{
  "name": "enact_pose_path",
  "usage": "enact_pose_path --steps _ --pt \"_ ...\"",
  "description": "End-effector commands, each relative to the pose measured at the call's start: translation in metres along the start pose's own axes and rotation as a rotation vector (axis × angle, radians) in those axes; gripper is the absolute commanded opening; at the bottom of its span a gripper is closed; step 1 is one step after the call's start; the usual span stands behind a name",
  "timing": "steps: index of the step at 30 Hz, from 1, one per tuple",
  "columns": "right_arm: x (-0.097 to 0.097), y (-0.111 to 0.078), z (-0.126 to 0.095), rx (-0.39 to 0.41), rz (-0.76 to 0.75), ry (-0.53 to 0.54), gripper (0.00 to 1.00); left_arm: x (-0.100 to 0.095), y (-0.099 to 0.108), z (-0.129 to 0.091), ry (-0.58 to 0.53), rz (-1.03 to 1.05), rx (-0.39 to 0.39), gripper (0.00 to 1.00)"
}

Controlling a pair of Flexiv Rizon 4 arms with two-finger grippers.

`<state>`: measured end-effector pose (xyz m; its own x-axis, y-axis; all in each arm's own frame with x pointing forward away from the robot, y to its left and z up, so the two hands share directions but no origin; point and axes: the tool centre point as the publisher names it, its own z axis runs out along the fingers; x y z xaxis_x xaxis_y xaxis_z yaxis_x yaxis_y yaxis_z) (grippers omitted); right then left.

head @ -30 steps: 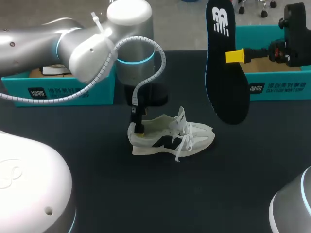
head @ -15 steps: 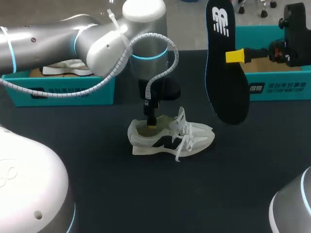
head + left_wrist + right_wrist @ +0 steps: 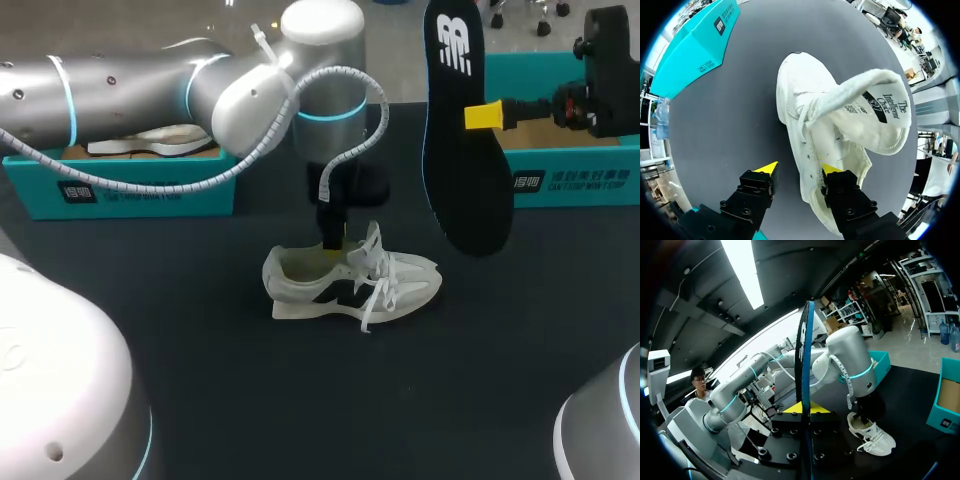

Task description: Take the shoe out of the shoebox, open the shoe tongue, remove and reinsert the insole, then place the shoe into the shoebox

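1. Shoe stands on its sole mid-table with its tongue pulled up. It is probably light, with a soft upper. The firmer heel collar looks the best hold.
2. Left gripper straddles the shoe's side wall, fingers apart, pinching nothing.
3. Insole, thin and likely bendy, hangs upright, clamped by the right gripper.
4. Left box and right box stand farthest.

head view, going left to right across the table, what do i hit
left shoebox → shoe → insole → right shoebox
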<state>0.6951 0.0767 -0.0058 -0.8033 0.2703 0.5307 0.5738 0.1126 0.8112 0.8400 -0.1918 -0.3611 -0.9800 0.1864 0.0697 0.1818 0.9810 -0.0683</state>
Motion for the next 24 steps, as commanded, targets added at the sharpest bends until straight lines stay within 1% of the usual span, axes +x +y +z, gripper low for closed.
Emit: enact_pose_path --steps 1,4,7,12,13,14,15,16,24 --pt "-0.001 0.001 0.002 0.002 0.002 -0.002 0.0 -0.003 -0.006 0.009 0.012 0.005 0.002 0.49" --pt "-0.001 0.001 0.002 0.002 0.002 -0.002 0.0 -0.002 -0.008 0.013 0.023 0.006 0.009 0.48" --pt "-0.001 0.001 0.002 0.002 0.002 -0.002 0.0 0.0 -0.008 0.015 0.026 0.0 0.015 0.39" --pt "-0.001 0.001 0.002 0.002 0.002 -0.002 0.0 0.006 -0.009 0.019 0.033 -0.002 0.023 0.35" --pt "-0.001 0.001 0.002 0.002 0.002 -0.002 0.0 0.007 -0.009 0.021 0.037 -0.004 0.023 0.29" --pt "-0.001 0.001 0.002 0.002 0.002 -0.002 0.0 0.007 -0.01 0.023 0.046 -0.004 0.026 0.13" --pt "-0.001 0.001 0.002 0.002 0.002 -0.002 0.0 0.008 -0.01 0.023 0.047 -0.005 0.028 0.03" --pt "-0.001 0.001 0.002 0.002 0.002 -0.002 0.0 0.008 -0.011 0.024 0.05 -0.01 0.03 0.0" --pt "-0.001 0.001 0.002 0.002 0.002 -0.002 0.0 0.014 -0.011 0.022 0.043 -0.039 0.024 0.0"
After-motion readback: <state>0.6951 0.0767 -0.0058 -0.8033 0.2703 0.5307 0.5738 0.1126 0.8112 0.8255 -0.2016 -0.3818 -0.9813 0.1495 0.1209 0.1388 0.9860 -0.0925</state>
